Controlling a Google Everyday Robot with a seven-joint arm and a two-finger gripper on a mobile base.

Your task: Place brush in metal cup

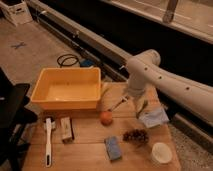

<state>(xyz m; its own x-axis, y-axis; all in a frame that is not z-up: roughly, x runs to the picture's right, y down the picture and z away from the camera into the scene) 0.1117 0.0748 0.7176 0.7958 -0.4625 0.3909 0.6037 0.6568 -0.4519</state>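
Note:
The brush (pixel 47 141) is long, slim and white. It lies on the wooden table (pixel 85 150) near the front left corner, bristle head pointing toward the yellow bin. My gripper (pixel 133 98) hangs at the end of the white arm over the back middle of the table, far right of the brush, open and holding nothing. The metal cup is hidden behind the arm.
A yellow bin (pixel 66 88) fills the back left. A dark-handled utensil (pixel 117 105) and an orange fruit (pixel 105 118) lie left of the gripper. Also here are a brown block (pixel 66 129), blue sponge (pixel 113 148), dark cluster (pixel 136 135), white bowl (pixel 161 153) and pale bag (pixel 154 118).

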